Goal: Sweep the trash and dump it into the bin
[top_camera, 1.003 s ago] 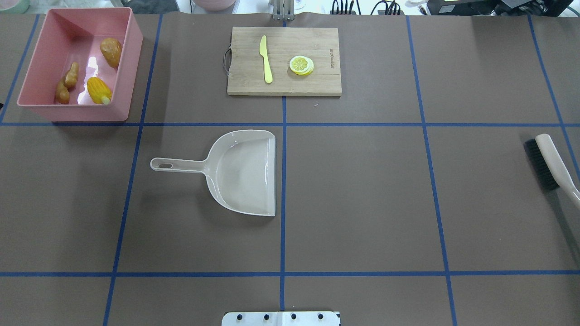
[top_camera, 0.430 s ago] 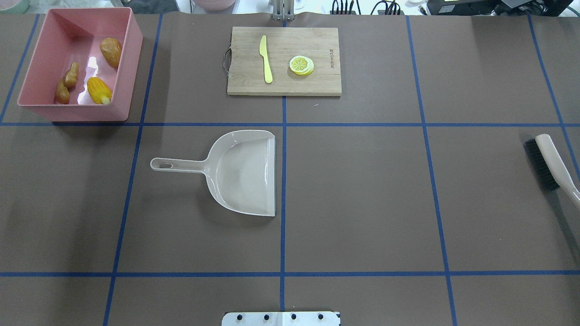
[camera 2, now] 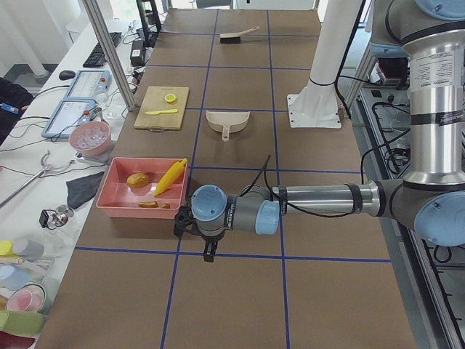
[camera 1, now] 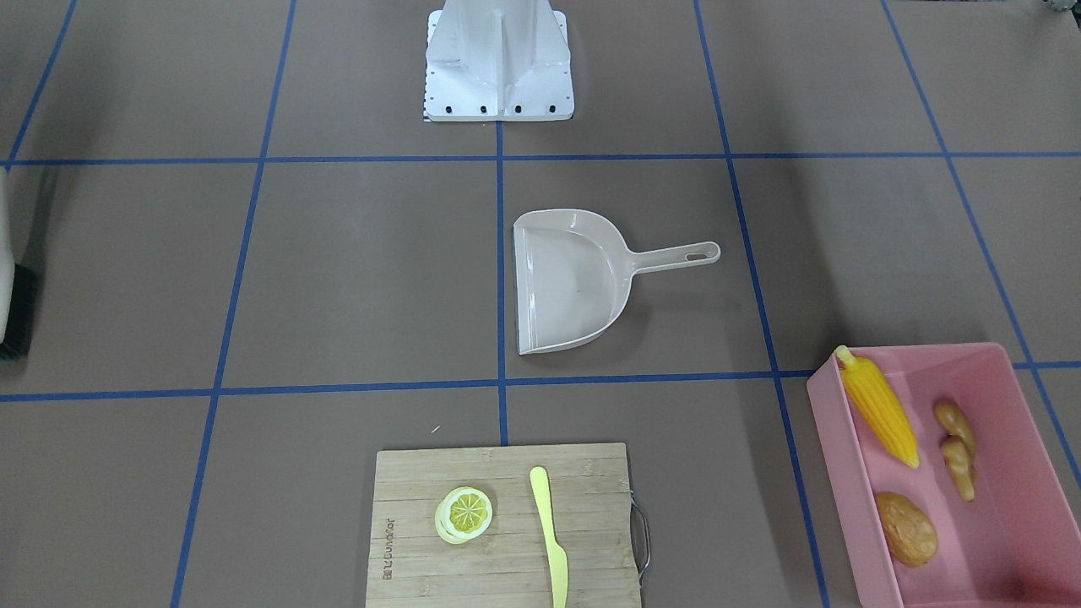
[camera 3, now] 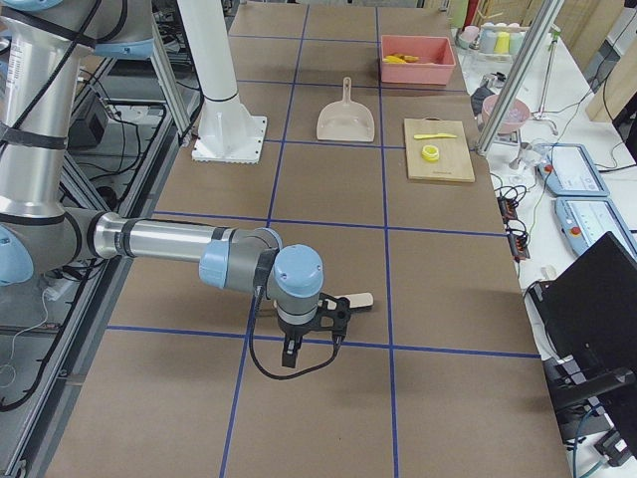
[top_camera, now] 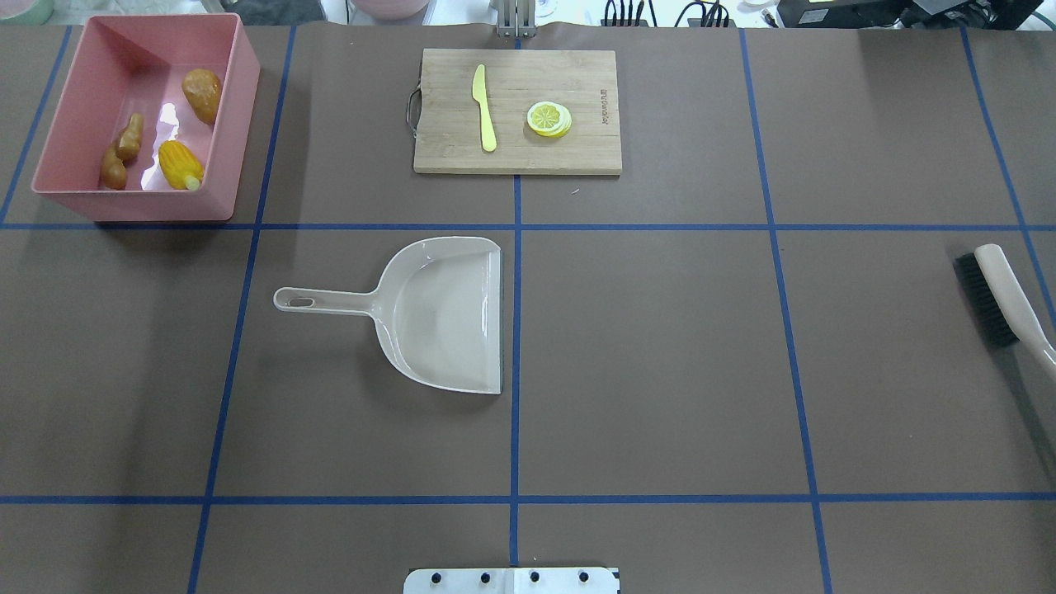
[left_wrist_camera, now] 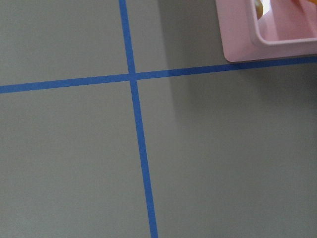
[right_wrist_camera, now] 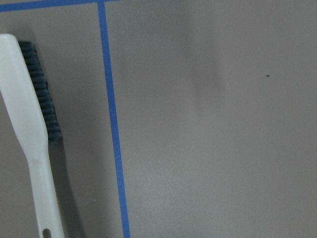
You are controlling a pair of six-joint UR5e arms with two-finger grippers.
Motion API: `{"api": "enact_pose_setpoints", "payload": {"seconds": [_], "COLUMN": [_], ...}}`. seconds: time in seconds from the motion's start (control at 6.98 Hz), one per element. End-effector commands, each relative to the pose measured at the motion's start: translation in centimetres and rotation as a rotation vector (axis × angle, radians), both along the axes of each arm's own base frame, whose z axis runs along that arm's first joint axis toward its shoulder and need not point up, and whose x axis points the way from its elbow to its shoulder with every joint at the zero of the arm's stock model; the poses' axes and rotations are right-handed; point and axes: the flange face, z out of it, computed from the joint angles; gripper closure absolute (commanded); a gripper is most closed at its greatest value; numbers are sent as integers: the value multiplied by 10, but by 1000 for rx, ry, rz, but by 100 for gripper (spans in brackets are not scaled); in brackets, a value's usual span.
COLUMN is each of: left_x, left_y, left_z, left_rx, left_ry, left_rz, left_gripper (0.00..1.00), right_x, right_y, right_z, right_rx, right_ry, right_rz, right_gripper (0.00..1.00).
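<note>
Nothing had moved since earlier — trash lay in the bin; with left end effector and right end effector open, the left could clip it.

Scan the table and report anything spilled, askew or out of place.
Nothing stands out. The corn cob, potato and ginger root lie inside the pink bin, the dustpan sits flat and empty, the brush lies flat, and the knife and lemon slice rest on the cutting board.
</note>
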Motion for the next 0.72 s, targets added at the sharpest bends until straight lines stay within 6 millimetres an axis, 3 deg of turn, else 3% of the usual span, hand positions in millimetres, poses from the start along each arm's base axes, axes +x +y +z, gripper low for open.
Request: {"api": "enact_pose_setpoints", "payload": {"seconds": [0.0, 0.14, 0.57], "left_x": [-8, -8, -7], "left_y": [6, 7, 3], "left_z": [14, 1, -7], "left_rx": [-107, -130, -153], "left_ry": [-45, -48, -40], "left_rz": [-10, -7, -9], "left_gripper": [1, 1, 1], "right_x": [0, 0, 0], "right_y": [0, 2, 1], "right_z": [0, 5, 0], "right_rx": [-3, -12, 1], "right_ry": [-3, -2, -2], "right_rz": [0, 0, -1], "right_gripper": [0, 0, 0]}}
